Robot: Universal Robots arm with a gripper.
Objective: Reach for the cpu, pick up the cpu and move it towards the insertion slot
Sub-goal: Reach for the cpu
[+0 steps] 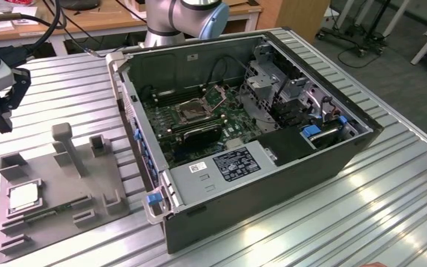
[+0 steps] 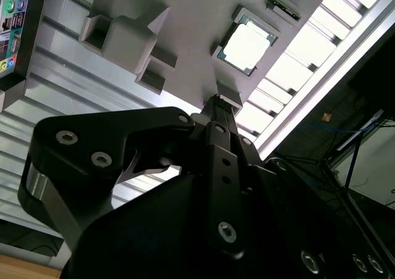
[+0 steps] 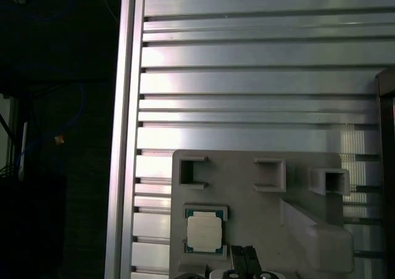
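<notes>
At the exterior view's left, the pincer (image 1: pixel 4 125) is held above the desk (image 1: pixel 65 83), its fingers pressed together on nothing. Below it and apart from it, the cpu (image 1: pixel 24 196) is seated in the grey fixture (image 1: pixel 54 175). Further right, the insertion slot (image 1: pixel 193 109) is seen inside the open computer case (image 1: pixel 273 189).

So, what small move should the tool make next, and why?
Probably lower the tool toward the cpu. The tool hangs above the grey fixture, holding nothing and looking shut, while the cpu lies flat in its pocket, untouched.
</notes>
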